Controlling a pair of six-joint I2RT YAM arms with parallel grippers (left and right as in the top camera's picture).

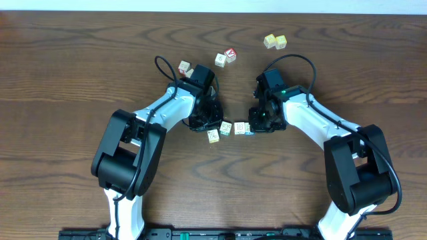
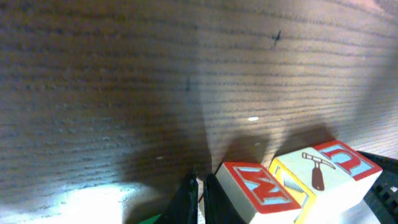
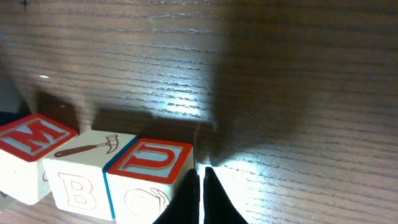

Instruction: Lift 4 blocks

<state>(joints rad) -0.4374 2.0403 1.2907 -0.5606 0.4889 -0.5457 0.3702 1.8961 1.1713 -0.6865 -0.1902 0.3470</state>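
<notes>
L arm first: left gripper (image 2: 200, 198) has its fingers pressed together w/ nothing between them, tips down at the table (image 2: 93, 93), just beside the M block (image 2: 261, 190), red M face up. A small gap from that is the hammer block (image 2: 309, 174), then the U block (image 3: 152, 163), red U on top, blue edge. That's 3 in a rough row, all sitting on the wood.

R side: right gripper (image 3: 200, 190) is also clamped together on nothing, tips just beside the U block's end; can't tell if they touch it. Overhead puts the row between the 2 grippers, mid-table.

4th block (image 1: 213, 136) lies just beside the row's left end, a bit nearer the robot, turned vs the others.

Far side: red-letter cube (image 1: 231, 55) next to a pale cube (image 1: 220, 60), and 2 yellowish cubes (image 1: 275, 42) well apart from the row.
</notes>
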